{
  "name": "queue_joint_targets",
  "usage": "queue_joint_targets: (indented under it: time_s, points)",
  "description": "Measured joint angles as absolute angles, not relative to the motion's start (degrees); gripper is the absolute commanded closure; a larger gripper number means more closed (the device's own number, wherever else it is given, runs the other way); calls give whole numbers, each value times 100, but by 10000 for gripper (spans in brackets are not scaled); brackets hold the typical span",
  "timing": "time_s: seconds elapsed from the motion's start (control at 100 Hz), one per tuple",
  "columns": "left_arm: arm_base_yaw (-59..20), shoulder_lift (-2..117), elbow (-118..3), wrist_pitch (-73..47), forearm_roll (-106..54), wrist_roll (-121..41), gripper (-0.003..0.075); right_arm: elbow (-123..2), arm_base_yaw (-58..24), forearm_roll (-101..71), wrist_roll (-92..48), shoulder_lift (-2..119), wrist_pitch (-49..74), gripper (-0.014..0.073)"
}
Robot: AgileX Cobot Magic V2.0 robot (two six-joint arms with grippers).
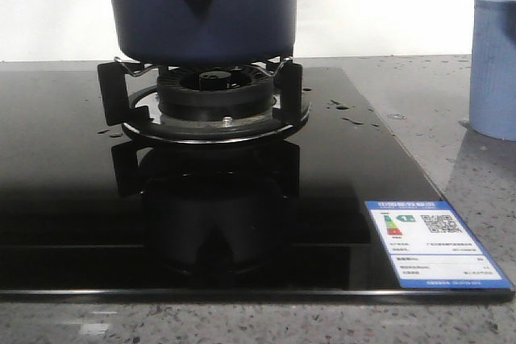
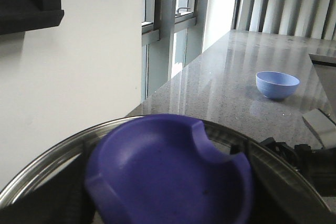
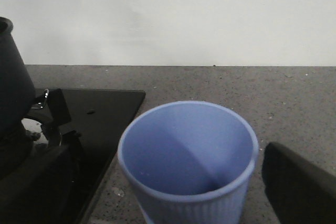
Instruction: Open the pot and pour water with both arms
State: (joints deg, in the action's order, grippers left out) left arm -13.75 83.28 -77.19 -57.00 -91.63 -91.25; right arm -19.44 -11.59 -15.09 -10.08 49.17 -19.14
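Observation:
The dark navy pot (image 1: 201, 10) stands on the gas burner (image 1: 211, 98); its top is cut off in the front view. Its wall shows at the edge of the right wrist view (image 3: 10, 87). In the left wrist view a purple-blue lid knob (image 2: 170, 174) on a steel-rimmed lid (image 2: 47, 163) fills the space between my left gripper's (image 2: 168, 205) dark fingers, which close on it. My right gripper (image 3: 165, 182) is open with the pale blue ribbed cup (image 3: 189, 156) between its fingers (image 3: 299, 187), a small gap on each side. Only a dark part of my right gripper shows in the front view, at the top right edge.
The black glass hob (image 1: 72, 199) has an energy label (image 1: 435, 243) at its front right corner and water drops near the burner. The ribbed cup (image 1: 493, 66) stands on the grey counter right of the hob. A small blue bowl (image 2: 277, 84) sits further along the counter by the window.

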Motion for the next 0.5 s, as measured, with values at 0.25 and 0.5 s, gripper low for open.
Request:
queue_joint_targets:
  time_s: [0.25, 0.5]
  points:
    - [-1375, 8437, -7719, -5667, -8821, -9125, 426, -1944, -1159, -1489, -1008, 3714, -1012, -52]
    - [-1375, 8774, -7719, -5356, -8641, -9256, 426, -1944, -1159, -1480, -994, 2672, -158, 242]
